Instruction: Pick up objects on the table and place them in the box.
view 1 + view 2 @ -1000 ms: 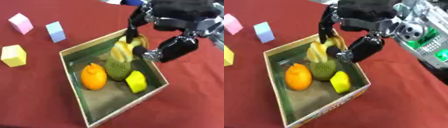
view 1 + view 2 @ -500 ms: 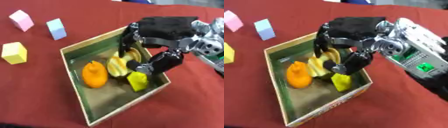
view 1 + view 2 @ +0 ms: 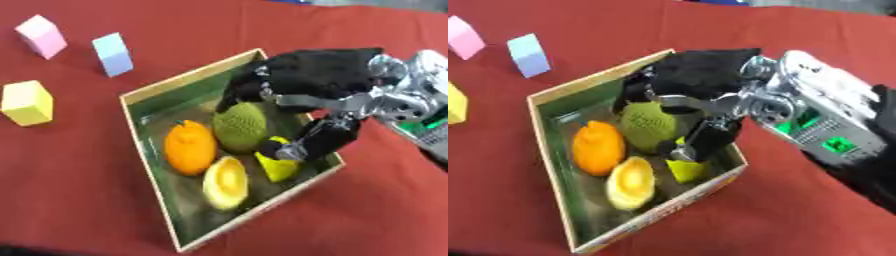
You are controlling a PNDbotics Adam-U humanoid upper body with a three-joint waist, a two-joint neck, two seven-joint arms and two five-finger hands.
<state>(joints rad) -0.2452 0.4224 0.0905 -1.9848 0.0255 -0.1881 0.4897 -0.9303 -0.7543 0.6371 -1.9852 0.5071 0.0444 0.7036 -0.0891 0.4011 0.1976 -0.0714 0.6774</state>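
the red cloth table (image 3: 79,175) is soft-looking and matte, and it carries everything. on it the box (image 3: 144,125) — a shallow open tray with pale wooden-looking rims and a green lining — already holds four fruit-like pieces, so that share of the task looks done. the right hand (image 3: 306,87), black with silver joints, hangs over the box's far right corner, fingers curved downward and a little apart, thumb lowered beside the small yellow piece; nothing appears to be pinched between them. no left hand shows.

inside: a bumpy green rounded fruit (image 3: 239,127), a smooth orange (image 3: 190,148) just left of it, a pale yellow curved piece (image 3: 226,181) lying near the front, and a small yellow-green lemon shape (image 3: 278,167).

left to do, by my judgement: three hard-edged blocks outside the box — yellow block (image 3: 24,102), pale blue block (image 3: 113,53), pink block (image 3: 42,36).
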